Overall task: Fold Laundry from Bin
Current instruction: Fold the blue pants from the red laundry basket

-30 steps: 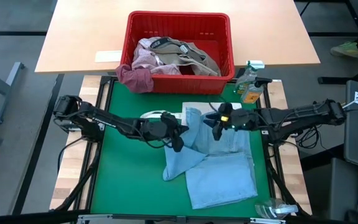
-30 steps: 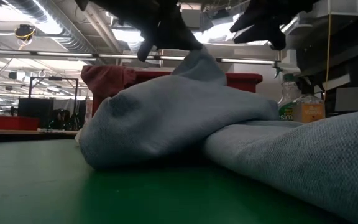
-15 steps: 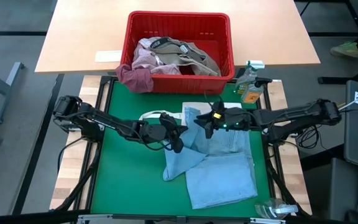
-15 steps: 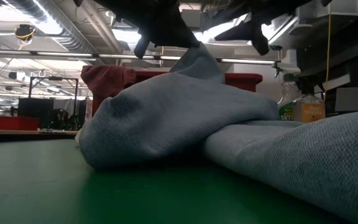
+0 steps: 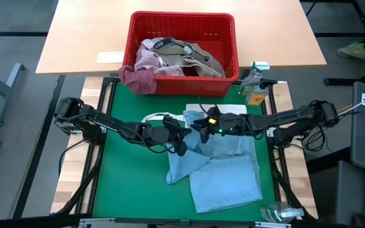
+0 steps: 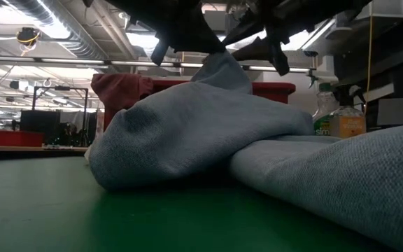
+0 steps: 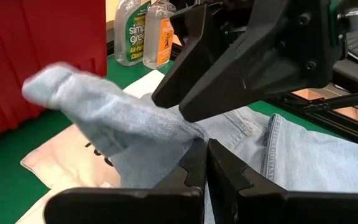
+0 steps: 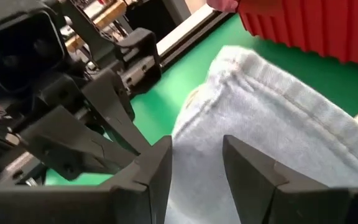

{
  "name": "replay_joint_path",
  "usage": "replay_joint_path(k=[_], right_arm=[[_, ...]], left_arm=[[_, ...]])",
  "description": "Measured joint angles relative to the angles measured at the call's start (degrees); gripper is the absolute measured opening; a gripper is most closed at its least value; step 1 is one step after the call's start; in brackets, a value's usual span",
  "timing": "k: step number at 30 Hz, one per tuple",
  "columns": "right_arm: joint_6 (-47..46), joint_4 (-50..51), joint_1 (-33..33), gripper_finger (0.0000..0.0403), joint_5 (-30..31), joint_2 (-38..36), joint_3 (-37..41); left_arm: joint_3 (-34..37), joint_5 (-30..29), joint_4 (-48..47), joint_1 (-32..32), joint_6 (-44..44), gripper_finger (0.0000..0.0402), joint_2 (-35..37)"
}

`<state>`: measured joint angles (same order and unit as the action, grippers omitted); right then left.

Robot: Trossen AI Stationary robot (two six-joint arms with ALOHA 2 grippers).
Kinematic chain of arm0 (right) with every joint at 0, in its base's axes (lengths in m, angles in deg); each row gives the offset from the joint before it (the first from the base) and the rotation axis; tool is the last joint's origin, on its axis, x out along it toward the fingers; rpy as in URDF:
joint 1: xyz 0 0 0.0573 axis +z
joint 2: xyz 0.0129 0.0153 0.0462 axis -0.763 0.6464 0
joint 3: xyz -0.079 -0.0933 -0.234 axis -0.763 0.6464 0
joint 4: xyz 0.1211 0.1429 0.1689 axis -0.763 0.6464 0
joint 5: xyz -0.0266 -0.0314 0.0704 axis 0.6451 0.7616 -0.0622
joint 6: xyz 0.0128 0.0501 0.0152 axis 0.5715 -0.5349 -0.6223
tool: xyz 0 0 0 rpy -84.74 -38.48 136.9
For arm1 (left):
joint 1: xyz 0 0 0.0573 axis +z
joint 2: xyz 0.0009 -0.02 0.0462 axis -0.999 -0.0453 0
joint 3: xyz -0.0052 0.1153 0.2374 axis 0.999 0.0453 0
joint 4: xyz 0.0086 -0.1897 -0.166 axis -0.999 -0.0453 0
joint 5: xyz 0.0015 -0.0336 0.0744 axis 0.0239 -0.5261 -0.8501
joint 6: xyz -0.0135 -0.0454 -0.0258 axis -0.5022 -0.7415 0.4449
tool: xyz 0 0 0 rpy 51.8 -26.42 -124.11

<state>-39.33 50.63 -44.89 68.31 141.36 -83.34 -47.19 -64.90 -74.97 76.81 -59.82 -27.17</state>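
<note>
Fingers of the left gripper (image 5: pixel 181 140) are pressed together on a raised fold of the light blue garment (image 5: pixel 224 171), pinching it above the green mat (image 5: pixel 128 183) near the table's middle. Just to its right, the right gripper (image 5: pixel 198 125) hovers with its fingers spread and nothing between them; in its own wrist view the cloth's hemmed edge (image 8: pixel 272 93) lies directly ahead of the gap, close below. So the edge to be taken sits between the two grippers, and the right one looks the nearer free gripper for it.

Outward from there, the garment, apparently a pair of denim trousers, runs from the lifted far end by the grippers toward the near right of the mat, its long axis roughly far-to-near with a slight slant, one part doubled over to the left. A flat white bag (image 5: pixel 170 118) lies under its far end.

Farther off, the red bin (image 5: pixel 182 22) holds the remaining laundry (image 5: pixel 182 57), a maroon piece (image 5: pixel 138 80) draped over its near left rim. Two spray bottles (image 5: pixel 253 88) stand at its right.
</note>
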Motion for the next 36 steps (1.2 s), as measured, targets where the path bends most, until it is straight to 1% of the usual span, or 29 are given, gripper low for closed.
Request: replay_joint_path(k=[7,12,14,19,31,36], right_arm=[[0.0,-0.7,0.0,0.0143,0.0,0.6,0.0],[0.0,-3.6,0.0,0.0143,-5.4,0.6,0.0],[0.0,-4.3,0.0,0.0143,-5.8,0.5,0.0],[0.0,-5.0,0.0,0.0143,-5.9,0.6,0.0],[0.0,-6.4,0.0,0.0143,-5.1,4.1,0.0],[0.0,-6.3,0.0,0.0143,-6.0,4.1,0.0]], left_arm=[[0.0,0.1,0.0,0.0,0.0,0.0000,0.0],[0.0,0.1,0.0,0.0,0.0,0.0000,0.0],[0.0,0.3,0.0,0.0,0.0,0.0000,0.0],[0.0,0.3,-0.1,0.0,0.0,0.0000,0.0],[0.0,0.1,-0.8,0.0,0.0,0.0000,-0.1],[0.0,0.1,-0.8,0.0,0.1,0.0000,-0.1]])
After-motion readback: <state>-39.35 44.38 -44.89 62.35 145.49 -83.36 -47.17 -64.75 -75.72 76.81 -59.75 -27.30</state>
